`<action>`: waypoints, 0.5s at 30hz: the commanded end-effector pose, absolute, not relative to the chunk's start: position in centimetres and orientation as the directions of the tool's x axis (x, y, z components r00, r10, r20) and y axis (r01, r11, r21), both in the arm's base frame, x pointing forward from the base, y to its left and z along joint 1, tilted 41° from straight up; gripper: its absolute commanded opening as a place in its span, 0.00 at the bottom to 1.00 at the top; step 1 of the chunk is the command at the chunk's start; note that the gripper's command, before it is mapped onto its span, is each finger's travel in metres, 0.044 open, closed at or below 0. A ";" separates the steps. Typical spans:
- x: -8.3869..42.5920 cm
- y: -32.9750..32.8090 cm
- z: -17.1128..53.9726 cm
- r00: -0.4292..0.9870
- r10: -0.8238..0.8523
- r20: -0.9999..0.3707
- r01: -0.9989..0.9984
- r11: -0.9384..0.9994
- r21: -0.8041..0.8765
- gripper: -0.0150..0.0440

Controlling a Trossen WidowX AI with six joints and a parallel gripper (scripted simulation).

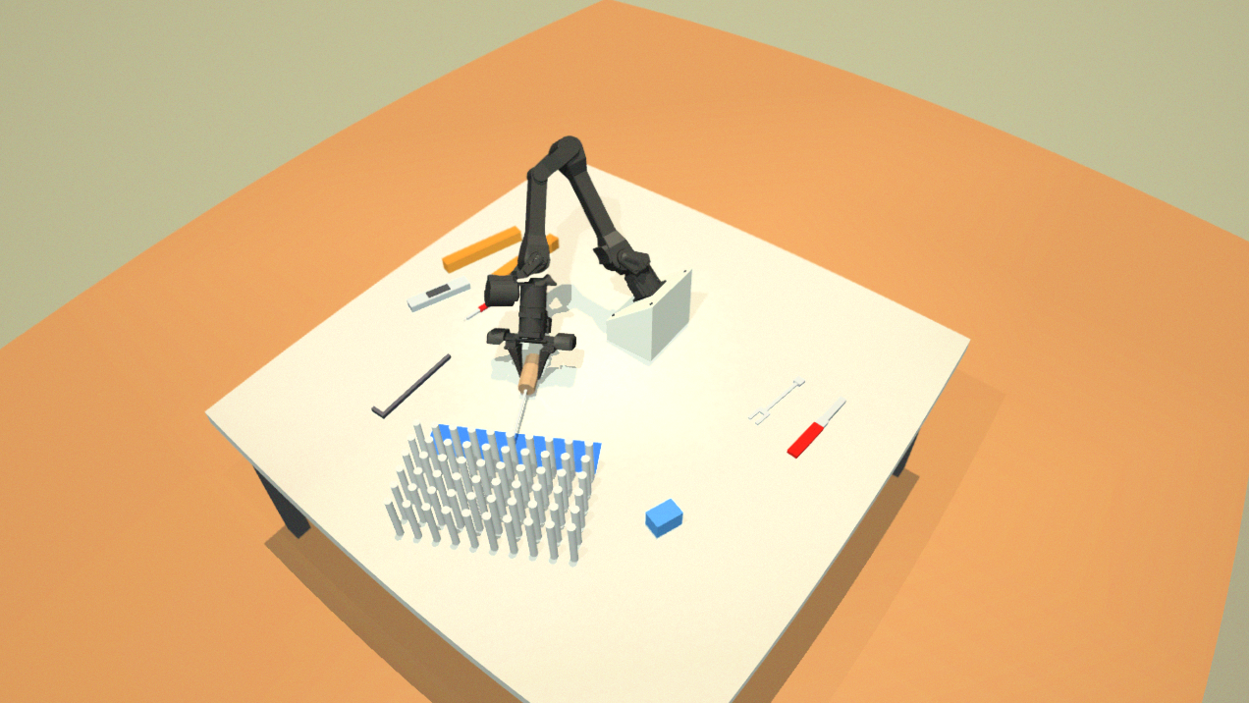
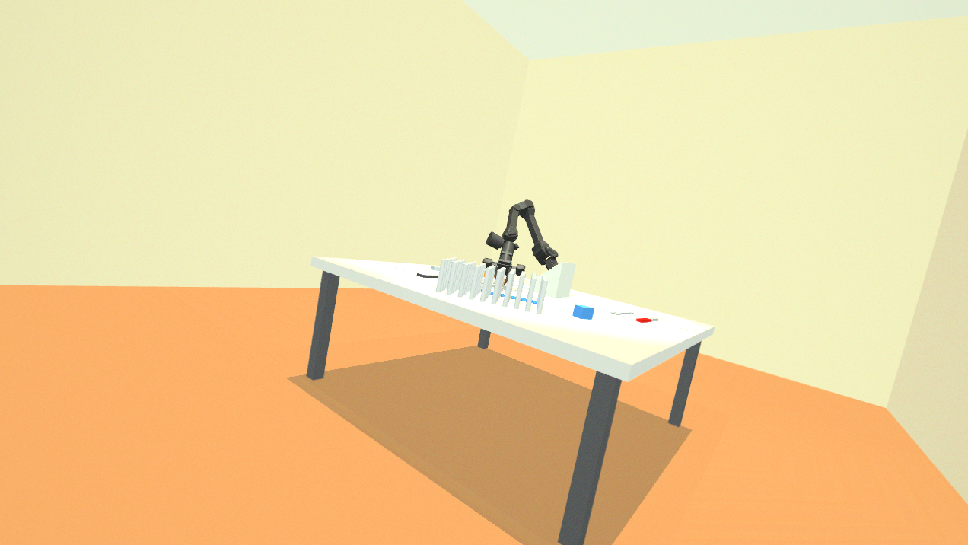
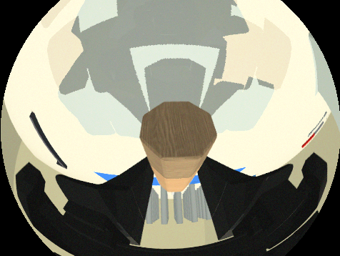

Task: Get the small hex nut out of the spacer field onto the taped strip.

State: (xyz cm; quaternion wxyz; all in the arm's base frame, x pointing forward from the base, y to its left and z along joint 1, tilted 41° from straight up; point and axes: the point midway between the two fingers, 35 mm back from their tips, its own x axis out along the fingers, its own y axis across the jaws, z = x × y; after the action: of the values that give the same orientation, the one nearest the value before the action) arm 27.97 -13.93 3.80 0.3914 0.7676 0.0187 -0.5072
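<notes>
My gripper (image 1: 528, 373) (image 3: 175, 159) is shut on the wooden handle (image 1: 527, 377) (image 3: 178, 132) of a tool. Its thin metal shaft (image 1: 521, 411) slopes down from the handle to the blue taped strip (image 1: 446, 429) (image 3: 107, 176). The shaft's far end is hidden or too small to make out at the front row of spacers. The pale grey spacers (image 1: 572, 543) (image 2: 542, 294) (image 3: 164, 207) stand upright in several rows beyond the strip. My fingers are on the arm's side of the strip, outside the field. I cannot see the hex nut in any view.
A black hooked bar (image 1: 412, 385) (image 3: 46, 141) lies left of my gripper. Two orange bars (image 1: 480, 249), a grey device (image 1: 438, 296) and a small red-handled tool (image 1: 482, 307) lie farther back. A blue block (image 1: 663, 517) (image 2: 583, 312), a forked tool (image 1: 779, 400) and a red-handled knife (image 1: 804, 439) lie right.
</notes>
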 end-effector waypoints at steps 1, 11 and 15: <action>28.4 -13.8 4.6 0.498 -0.372 -0.783 0.415 -0.691 0.592 0.25; 28.0 -13.6 5.1 0.498 -0.372 -0.783 0.415 -0.691 0.592 0.25; 27.0 -13.7 5.5 0.498 -0.372 -0.784 0.416 -0.690 0.592 0.25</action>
State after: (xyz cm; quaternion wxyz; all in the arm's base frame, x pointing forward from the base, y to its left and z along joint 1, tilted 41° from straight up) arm 27.66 -13.73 5.25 0.3928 0.7697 0.0123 -0.5031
